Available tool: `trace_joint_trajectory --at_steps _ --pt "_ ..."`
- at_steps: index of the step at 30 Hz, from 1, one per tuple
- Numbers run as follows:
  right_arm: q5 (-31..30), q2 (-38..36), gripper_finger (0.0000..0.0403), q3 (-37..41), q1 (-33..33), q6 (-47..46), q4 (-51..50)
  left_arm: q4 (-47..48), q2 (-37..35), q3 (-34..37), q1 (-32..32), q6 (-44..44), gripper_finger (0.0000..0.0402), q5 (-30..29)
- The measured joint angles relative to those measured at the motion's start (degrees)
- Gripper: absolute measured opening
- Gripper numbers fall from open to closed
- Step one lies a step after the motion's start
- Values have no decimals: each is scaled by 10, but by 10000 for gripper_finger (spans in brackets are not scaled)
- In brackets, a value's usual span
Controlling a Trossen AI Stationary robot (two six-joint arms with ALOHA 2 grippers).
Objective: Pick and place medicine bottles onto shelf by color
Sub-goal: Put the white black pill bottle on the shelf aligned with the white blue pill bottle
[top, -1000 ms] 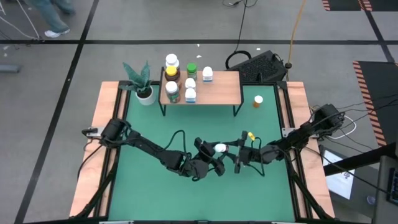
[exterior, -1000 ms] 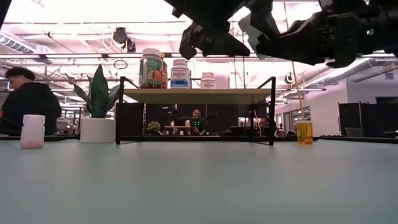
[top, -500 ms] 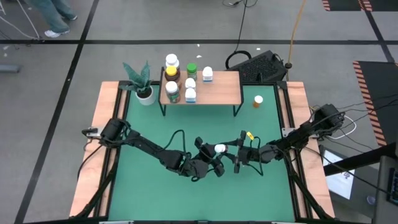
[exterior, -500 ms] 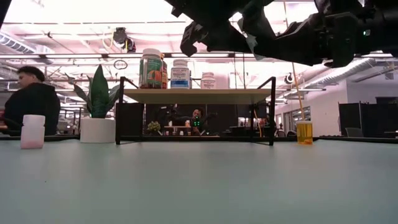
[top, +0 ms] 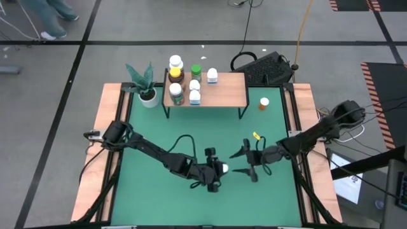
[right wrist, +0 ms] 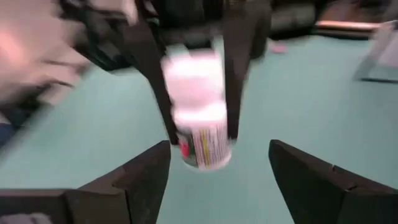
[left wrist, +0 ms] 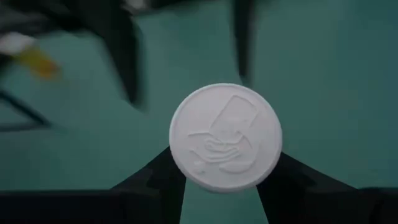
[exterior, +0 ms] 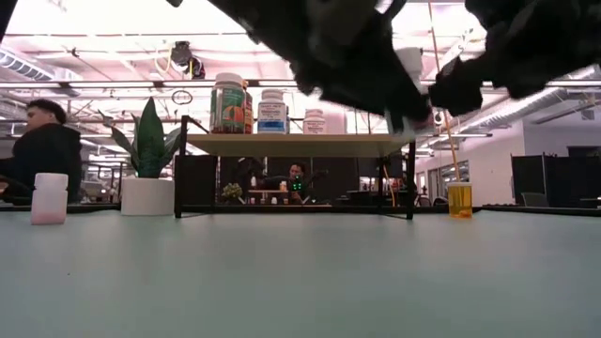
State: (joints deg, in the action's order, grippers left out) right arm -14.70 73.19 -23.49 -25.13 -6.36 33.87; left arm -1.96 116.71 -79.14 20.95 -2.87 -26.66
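White-capped bottle [left wrist: 225, 137] gripped by left pincer [top: 218, 170] (right pincer [top: 247, 164] spread, empty).

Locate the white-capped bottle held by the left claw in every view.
High view: white-capped bottle at centre-bottom, in the left claw.
Low view: hidden among blurred arms; cannot tell.
Left wrist view: cap fills centre.
Right wrist view: upper centre, between dark fingers.
Shared landmark: green table.

Above mid-table, in front of the shelf [top: 205, 90], the left gripper [top: 217, 170] clamps a white-capped bottle [top: 223, 168]. The right gripper [top: 244, 163], fingers spread, hovers just beside it, apart.
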Motion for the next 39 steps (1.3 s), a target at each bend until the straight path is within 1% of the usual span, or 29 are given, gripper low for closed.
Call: trace_joint_trajectory --at_steps 2,4,6,9,14,19,22,27,33,39 --pt "23 -20 272 0 1 -10 3 16 1 1 -3 -4 163 52" --pt "29 -27 272 0 1 -4 29 15 7 0 -9 -9 168 95" --pt "29 -23 271 0 0 2 54 18 16 0 -13 -13 169 111" --pt "28 5 271 -4 1 2 60 17 29 0 -19 -20 170 113" --pt "27 72 271 -29 1 3 84 16 40 0 -27 -32 171 115" --pt "29 136 271 -63 7 12 80 21 40 0 -30 -37 172 117" --pt "31 161 271 -75 10 14 79 23 40 0 -28 -37 172 117" --pt "45 167 264 -81 13 10 74 34 40 0 -29 -44 172 118" --pt "83 167 225 -81 23 -5 59 33 40 0 -28 -46 172 120" --pt "89 167 191 -81 38 -11 45 32 40 -1 -29 -52 173 118"
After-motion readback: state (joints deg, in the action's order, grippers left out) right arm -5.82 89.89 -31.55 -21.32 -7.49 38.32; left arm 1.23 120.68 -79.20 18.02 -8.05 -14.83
